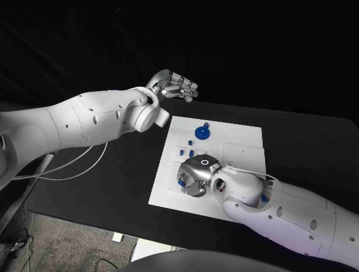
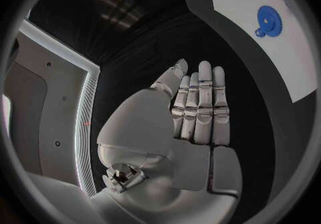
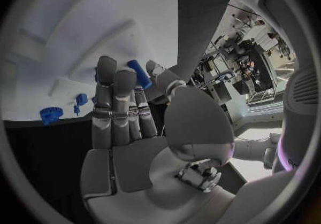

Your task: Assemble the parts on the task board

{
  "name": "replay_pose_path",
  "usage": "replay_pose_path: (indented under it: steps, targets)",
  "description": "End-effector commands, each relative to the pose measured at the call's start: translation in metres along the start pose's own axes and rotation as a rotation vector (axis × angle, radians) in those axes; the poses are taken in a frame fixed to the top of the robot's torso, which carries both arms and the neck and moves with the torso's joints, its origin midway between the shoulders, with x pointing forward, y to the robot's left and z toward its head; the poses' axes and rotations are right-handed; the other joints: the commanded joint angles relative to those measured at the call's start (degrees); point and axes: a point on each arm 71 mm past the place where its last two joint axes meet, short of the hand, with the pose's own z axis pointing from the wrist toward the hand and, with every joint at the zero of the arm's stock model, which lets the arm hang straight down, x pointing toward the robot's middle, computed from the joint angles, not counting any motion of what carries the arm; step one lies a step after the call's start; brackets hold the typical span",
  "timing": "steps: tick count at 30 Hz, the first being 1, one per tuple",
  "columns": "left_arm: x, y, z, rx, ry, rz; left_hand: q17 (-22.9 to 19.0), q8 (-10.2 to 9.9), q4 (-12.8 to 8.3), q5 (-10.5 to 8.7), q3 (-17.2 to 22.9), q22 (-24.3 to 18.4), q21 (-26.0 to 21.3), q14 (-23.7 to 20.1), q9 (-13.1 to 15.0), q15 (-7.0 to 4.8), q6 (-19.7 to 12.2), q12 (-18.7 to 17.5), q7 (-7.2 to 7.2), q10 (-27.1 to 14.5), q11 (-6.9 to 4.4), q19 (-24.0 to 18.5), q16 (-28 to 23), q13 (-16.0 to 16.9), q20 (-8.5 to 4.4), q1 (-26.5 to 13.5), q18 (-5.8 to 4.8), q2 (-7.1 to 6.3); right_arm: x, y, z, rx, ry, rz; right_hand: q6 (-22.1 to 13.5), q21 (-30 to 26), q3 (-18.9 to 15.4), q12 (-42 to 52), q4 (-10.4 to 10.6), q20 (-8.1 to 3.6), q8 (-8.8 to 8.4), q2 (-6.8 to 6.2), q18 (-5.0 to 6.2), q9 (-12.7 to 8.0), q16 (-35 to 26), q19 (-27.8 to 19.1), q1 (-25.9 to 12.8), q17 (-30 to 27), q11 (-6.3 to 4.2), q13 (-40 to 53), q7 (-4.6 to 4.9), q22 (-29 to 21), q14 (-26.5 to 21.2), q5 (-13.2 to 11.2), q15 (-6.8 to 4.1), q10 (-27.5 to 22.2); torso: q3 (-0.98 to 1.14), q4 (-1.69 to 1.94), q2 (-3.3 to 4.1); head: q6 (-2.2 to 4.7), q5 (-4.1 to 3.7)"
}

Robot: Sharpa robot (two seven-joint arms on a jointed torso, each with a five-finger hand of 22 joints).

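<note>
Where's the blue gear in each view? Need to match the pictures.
Head view: the blue gear lies on the far part of the task board, beyond the right hand.
Left wrist view: the gear is on the white board, beyond the left hand.
Right wrist view: the gear sits at the board's edge, beside the hand's fingers.
Shared landmark: the white task board.

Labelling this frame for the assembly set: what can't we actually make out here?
- Head view: the right silver hand covers the white task board's middle; parts beneath it are hidden.
- Right wrist view: a blue part sits by the fingertips; fingers block any contact, so whether it is held cannot be told.
- Head view: the small blue pieces are too small to identify.
- Left wrist view: the blue gear shows, but the board is cut off by the circle's rim.
- The left silver hand holds nothing.
</note>
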Motion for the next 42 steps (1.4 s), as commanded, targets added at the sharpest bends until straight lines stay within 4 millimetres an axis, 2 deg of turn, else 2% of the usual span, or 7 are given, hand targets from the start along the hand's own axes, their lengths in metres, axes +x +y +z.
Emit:
replay_pose_path:
  steps: [1,15,25,32,34,36,42]
  targets:
    - [0.001,-0.001,0.0,0.006,0.01,-0.009,0.0,-0.1,0.0,0.06,-0.3,-0.1,0.1,-0.1,0.0,0.39,-0.4,-0.1,0.16,-0.4,0.03,0.0,-0.2,-0.1,0.32,0.1,-0.92,0.46,0.0,-0.001,-0.001,-0.003,-0.011,0.03,-0.8,-0.1,-3.5,0.0,0.0,0.41,-0.17,0.5,0.7,-0.1,0.4,2.2,1.1,-0.5,0.3,-0.1,0.28,-0.8,-0.2,0.0,0.35,-0.8,0.08,-0.08,0.04,0.14,-0.08]
    - [0.0,-0.001,0.0,0.004,0.008,-0.009,0.0,-0.1,0.0,0.06,-0.3,-0.1,0.1,-0.1,0.0,0.39,-0.4,-0.1,0.16,-0.4,0.03,0.0,-0.2,-0.1,0.32,0.1,-0.92,0.46,-0.008,-0.006,-0.011,0.0,-0.112,0.079,-2.7,0.9,-8.9,0.0,0.6,0.97,-0.2,0.49,1.49,-0.1,1.3,2.1,4.0,-2.4,1.12,-0.1,0.7,-3.7,-0.5,-0.6,0.81,-4.5,0.16,-0.09,0.04,0.22,-0.4]
    - [-0.004,0.001,-0.001,0.002,0.003,-0.007,0.0,-0.1,0.0,-0.05,-0.3,0.0,0.1,-0.2,0.0,0.41,-0.5,-0.1,0.16,-0.5,0.06,0.0,-0.3,-0.1,0.34,0.0,-0.92,0.4,-0.022,-0.022,-0.036,0.006,-0.232,0.221,-10.2,1.2,-18.0,0.0,12.9,1.29,-0.37,-3.26,1.69,-0.3,1.3,2.1,9.6,-3.0,1.59,-0.1,-0.14,-6.1,-0.7,-5.7,1.12,-7.7,0.12,-0.26,-0.09,0.53,-1.45]
    - [-0.01,0.004,-0.004,-0.005,-0.006,-0.003,0.0,-0.1,0.0,-0.09,-0.3,-0.1,0.1,-0.2,0.0,0.42,-0.5,-0.1,0.15,-0.4,0.05,0.0,-0.3,-0.1,0.36,-0.1,-0.93,0.4,-0.037,-0.064,-0.065,0.098,-0.243,0.43,-2.2,2.6,-15.7,0.0,8.1,-0.04,-0.19,2.14,0.82,0.0,1.5,2.1,6.9,-2.6,-0.18,0.1,0.45,-6.1,-0.3,-6.5,-0.33,1.5,0.24,-0.54,-0.25,0.92,-3.09]
    - [-0.013,0.006,-0.005,-0.009,-0.008,-0.002,0.0,-0.1,0.1,-0.09,-0.4,-0.1,0.1,-0.1,0.0,0.43,-0.5,-0.1,0.12,-0.4,0.03,0.0,-0.2,-0.1,0.38,-0.3,-0.93,0.45,-0.041,-0.077,-0.075,0.128,-0.245,0.452,0.8,2.8,-13.6,1.1,7.6,-0.86,0.57,4.18,0.58,0.6,1.5,2.1,6.9,-2.5,-2.08,0.6,-0.84,-6.0,-0.3,-0.5,-1.63,6.4,0.3,-0.73,-0.35,1.04,-3.36]
    - [-0.016,0.009,-0.008,-0.015,-0.012,-0.003,0.0,-0.1,0.3,-0.06,-0.4,-0.3,0.0,-0.1,0.0,0.43,-0.5,-0.1,0.06,-0.4,0.01,0.1,-0.2,-0.1,0.4,-0.4,-0.92,0.48,-0.045,-0.092,-0.087,0.164,-0.24,0.467,3.3,3.3,-11.4,2.3,6.1,-2.12,0.59,3.71,-0.55,1.6,1.7,2.1,5.9,-2.0,-3.65,1.6,-1.83,-5.7,-0.3,2.6,-2.81,10.2,0.41,-0.99,-0.53,0.97,-4.05]
    - [-0.025,0.017,-0.014,-0.033,-0.026,-0.016,0.1,-0.1,0.5,-0.07,-0.3,-1.6,0.0,-0.1,0.0,0.44,-0.5,-0.1,0.08,-0.4,0.0,0.4,-0.1,-0.1,0.41,-0.7,-0.94,0.36,-0.045,-0.137,-0.123,0.306,-0.174,0.577,6.0,3.8,-10.4,9.6,4.0,-3.88,0.12,3.52,-2.64,4.0,1.4,2.1,3.1,-1.0,-6.05,8.8,-3.41,-5.4,-0.1,-1.2,-4.28,16.7,0.75,-1.9,-1.06,0.94,-5.75]
